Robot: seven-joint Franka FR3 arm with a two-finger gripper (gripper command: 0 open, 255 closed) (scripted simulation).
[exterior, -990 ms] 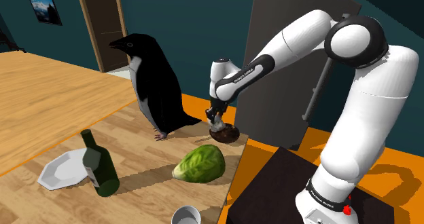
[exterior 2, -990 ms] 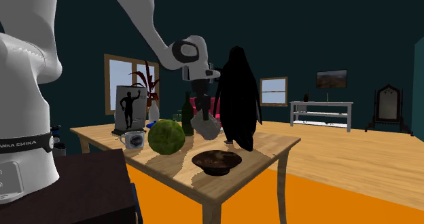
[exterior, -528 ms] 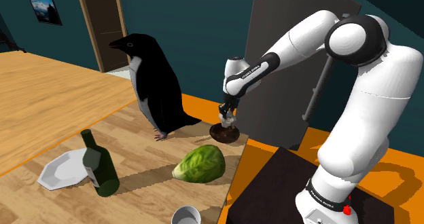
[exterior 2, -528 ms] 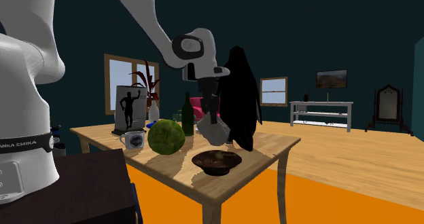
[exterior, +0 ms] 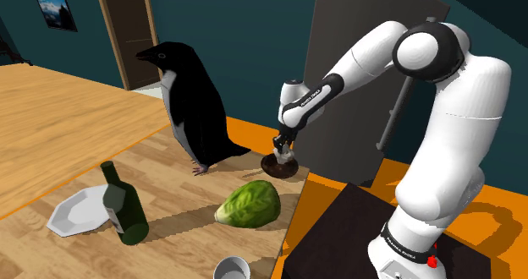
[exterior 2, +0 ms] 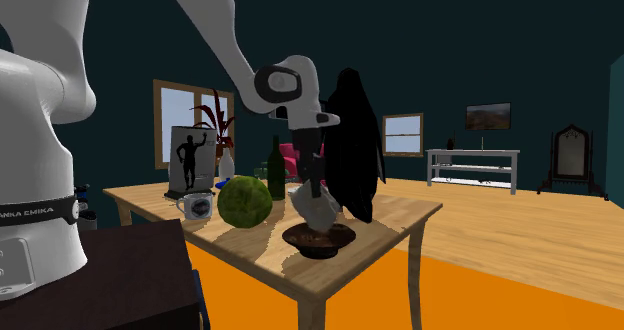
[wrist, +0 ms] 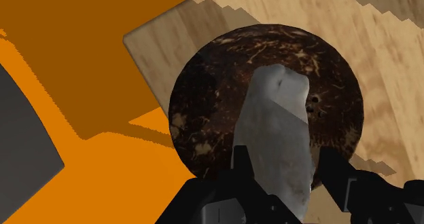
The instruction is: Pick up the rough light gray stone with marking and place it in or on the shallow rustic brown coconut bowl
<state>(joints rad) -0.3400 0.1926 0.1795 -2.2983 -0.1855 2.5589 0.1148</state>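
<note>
Wrist view: claw (wrist: 285, 156) snug around stone (wrist: 275, 117)

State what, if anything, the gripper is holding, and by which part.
The gripper holds the light grey stone. Its fingers clasp the stone's upper end on two opposite sides; the free lower end points down toward the dark brown bowl.

The shoulder camera stood beside the stand (exterior: 338, 235), a little behind it, and looked down over the surface (exterior: 178, 184) toward the penguin (exterior: 195, 108). The second exterior camera stood low, very near the arm (exterior 2: 40, 98), facing across the surface into the room. The wrist camera looked along the tool (wrist: 285, 160) onto the bowl (wrist: 204, 100) from near. All three views shared the bowl's corner of the surface.
</note>
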